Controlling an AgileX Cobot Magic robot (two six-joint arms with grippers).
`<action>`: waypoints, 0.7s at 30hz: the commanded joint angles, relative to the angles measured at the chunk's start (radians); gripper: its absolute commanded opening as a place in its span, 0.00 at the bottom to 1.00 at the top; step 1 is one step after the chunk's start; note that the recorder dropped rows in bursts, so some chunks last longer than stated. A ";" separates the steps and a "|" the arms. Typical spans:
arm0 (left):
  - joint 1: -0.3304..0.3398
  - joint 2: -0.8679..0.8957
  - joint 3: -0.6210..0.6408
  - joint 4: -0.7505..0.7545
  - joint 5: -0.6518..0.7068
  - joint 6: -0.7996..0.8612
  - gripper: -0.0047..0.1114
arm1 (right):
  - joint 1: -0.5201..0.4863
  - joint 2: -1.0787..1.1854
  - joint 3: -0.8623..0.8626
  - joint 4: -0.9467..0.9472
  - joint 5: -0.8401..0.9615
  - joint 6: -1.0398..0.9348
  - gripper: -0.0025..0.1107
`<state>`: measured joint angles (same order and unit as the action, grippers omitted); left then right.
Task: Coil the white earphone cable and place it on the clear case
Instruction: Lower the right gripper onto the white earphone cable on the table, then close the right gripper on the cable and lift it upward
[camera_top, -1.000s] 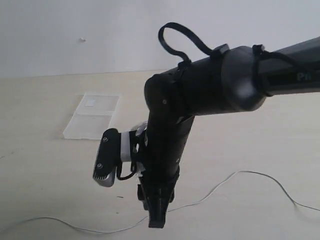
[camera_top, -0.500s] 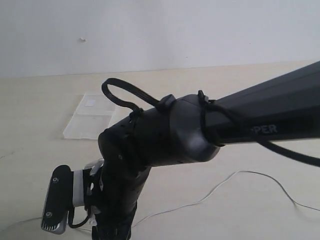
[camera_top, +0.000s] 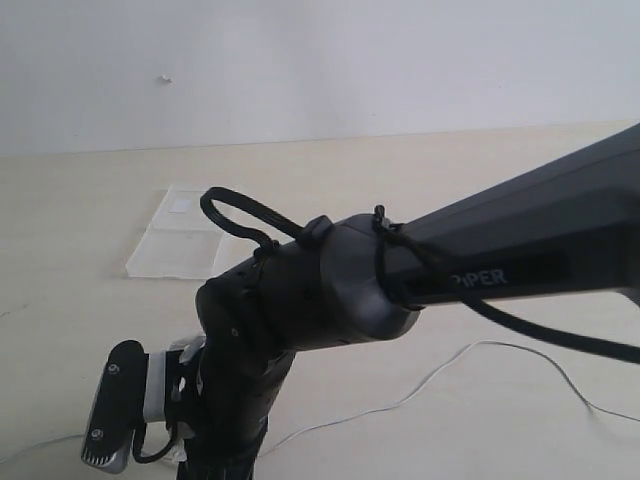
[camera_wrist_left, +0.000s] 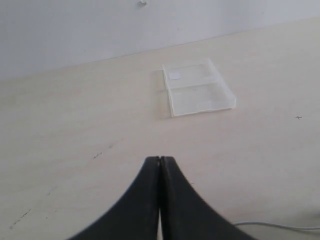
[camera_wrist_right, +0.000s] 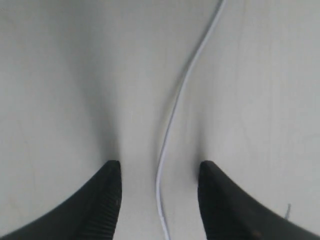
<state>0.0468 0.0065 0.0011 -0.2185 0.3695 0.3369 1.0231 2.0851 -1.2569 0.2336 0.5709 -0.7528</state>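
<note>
The white earphone cable (camera_top: 480, 345) lies loose on the table, trailing across the front of the exterior view. The clear case (camera_top: 185, 235) lies flat and open at the back left, with its small white label on the far half. My right arm (camera_top: 300, 300) reaches across to the lower left, its fingers at that view's bottom edge. In the right wrist view my right gripper (camera_wrist_right: 158, 169) stands open low over the table, and the cable (camera_wrist_right: 185, 85) runs between its fingers untouched. My left gripper (camera_wrist_left: 160, 160) is shut on nothing, facing the case (camera_wrist_left: 197, 92) from a distance.
The table is a pale wooden surface with a white wall behind it. A short run of the white cable (camera_wrist_left: 280, 226) shows beside the left gripper. The black right arm with its looped black cable (camera_top: 240, 215) hides much of the middle of the exterior view.
My right arm has swung from the middle to the lower left and dropped lower, so its fingers are at the bottom edge of the exterior view. In the last half second it shifted only slightly.
</note>
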 joint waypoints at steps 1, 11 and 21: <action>0.002 -0.006 -0.001 -0.001 -0.002 -0.004 0.04 | 0.001 0.022 -0.007 -0.005 -0.016 0.024 0.41; 0.002 -0.006 -0.001 -0.001 -0.002 -0.004 0.04 | 0.001 0.033 -0.007 -0.085 -0.005 0.055 0.23; 0.002 -0.006 -0.001 -0.001 -0.002 -0.004 0.04 | 0.001 0.031 -0.007 -0.123 -0.002 0.110 0.02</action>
<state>0.0468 0.0065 0.0011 -0.2185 0.3695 0.3369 1.0231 2.0972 -1.2685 0.1372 0.5535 -0.6673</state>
